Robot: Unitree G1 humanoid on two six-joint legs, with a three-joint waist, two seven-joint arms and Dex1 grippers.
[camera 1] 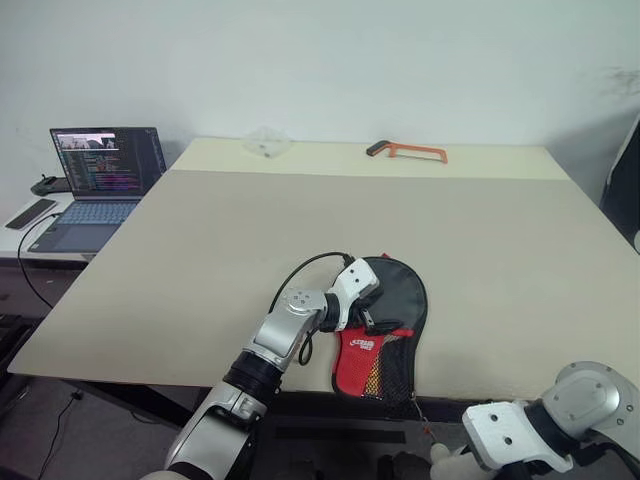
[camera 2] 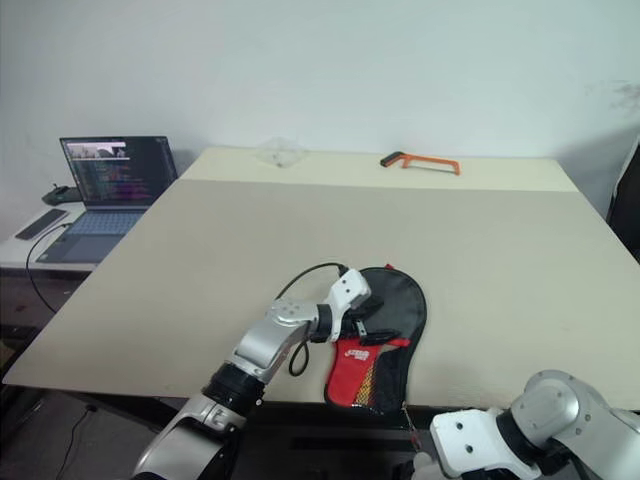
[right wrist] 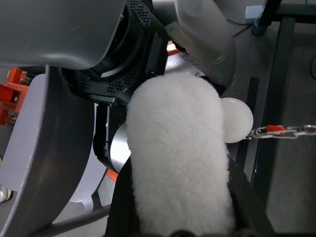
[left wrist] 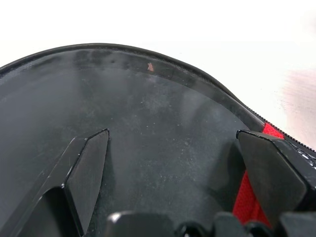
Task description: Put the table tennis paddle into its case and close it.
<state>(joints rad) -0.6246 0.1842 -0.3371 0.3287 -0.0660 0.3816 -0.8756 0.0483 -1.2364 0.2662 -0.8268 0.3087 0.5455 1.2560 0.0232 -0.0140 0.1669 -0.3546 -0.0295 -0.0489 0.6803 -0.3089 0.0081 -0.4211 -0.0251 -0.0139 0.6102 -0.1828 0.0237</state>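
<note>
The case (camera 1: pixel 402 296) lies at the table's near edge, its round black end away from me and its red panel with mesh (camera 1: pixel 368 362) towards me. My left gripper (camera 1: pixel 374 320) rests on the round end, open, with its fingers (left wrist: pixel 91 168) spread over the dusty clear window (left wrist: pixel 163 108). The table tennis paddle is hidden; behind the window there is just a black surface. My right gripper (right wrist: pixel 180 217) hangs below the table's front edge at the right, shut on a white fluffy lump (right wrist: pixel 177 148).
An orange hacksaw (camera 1: pixel 408 151) and a clear plastic item (camera 1: pixel 266 142) lie at the far edge of the beige table (camera 1: pixel 300 220). A laptop (camera 1: pixel 100 180) and a phone (camera 1: pixel 30 213) sit on a side desk to the left.
</note>
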